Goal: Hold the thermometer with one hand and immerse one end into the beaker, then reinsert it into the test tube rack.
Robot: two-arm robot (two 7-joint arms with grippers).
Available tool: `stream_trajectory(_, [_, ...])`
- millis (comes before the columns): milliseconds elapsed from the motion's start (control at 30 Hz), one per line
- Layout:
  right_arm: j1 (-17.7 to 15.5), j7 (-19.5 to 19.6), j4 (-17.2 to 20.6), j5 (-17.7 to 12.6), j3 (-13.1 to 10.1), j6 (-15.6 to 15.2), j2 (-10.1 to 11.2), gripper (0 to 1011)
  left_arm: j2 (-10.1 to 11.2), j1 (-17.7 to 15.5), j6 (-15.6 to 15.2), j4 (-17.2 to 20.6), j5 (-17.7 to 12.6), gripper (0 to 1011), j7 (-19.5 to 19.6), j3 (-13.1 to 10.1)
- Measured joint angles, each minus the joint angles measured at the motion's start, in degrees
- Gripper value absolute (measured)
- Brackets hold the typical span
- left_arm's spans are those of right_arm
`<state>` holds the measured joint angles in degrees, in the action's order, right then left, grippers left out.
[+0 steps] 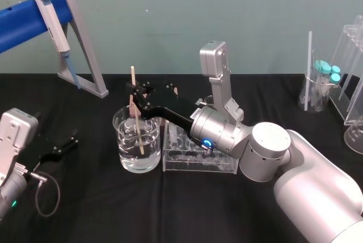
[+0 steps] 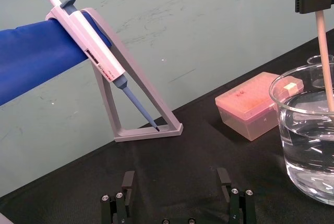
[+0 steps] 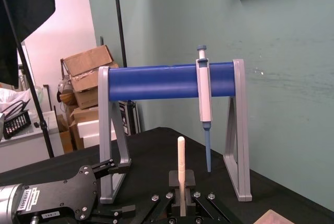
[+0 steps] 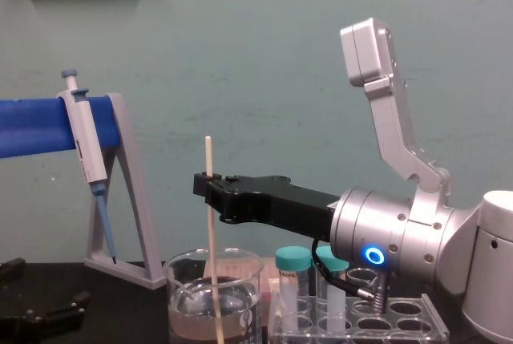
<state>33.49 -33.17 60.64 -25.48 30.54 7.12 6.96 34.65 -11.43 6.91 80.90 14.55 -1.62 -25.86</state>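
**Thermometer dipped in beaker; return to rack still to do**

Right gripper [image 1: 135, 92] is clenched on the thermometer [image 1: 138, 124], grasping it above its middle. The rod stands near upright with its lower end inside the beaker [image 1: 126, 163], apparently under the water. The beaker sits near centre on the tabletop [image 1: 170, 214]. The rack [image 1: 198, 162] is just right of it and holds two capped tubes [image 4: 293, 280]. Left gripper [image 1: 61, 148] is parked near left, released, fingers apart.

Risks, as judged:
- The rod is thin and may pivot or slide in the jaws on lifting, ending up tilted.
- If raised too little before moving right, its tip could catch the beaker rim and upset the beaker.
- The rack holes are small, so a tilted rod could miss or knock the tubes.
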Motion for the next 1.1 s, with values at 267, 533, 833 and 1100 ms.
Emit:
stream_trajectory(267, [0.00,0.00,0.00,0.00,0.00,0.00,0.00,55,0.00,0.00,0.00,0.00,0.00,1004,0.00,0.00])
stream_trajectory(533, [0.00,0.00,0.00,0.00,0.00,0.00,0.00,55,0.00,0.00,0.00,0.00,0.00,1004,0.00,0.00])
stream_trajectory(833, [0.00,0.00,0.00,0.00,0.00,0.00,0.00,55,0.00,0.00,0.00,0.00,0.00,1004,0.00,0.00])
stream_trajectory(1100, [0.00,0.00,0.00,0.00,0.00,0.00,0.00,55,0.00,0.00,0.00,0.00,0.00,1004,0.00,0.00])
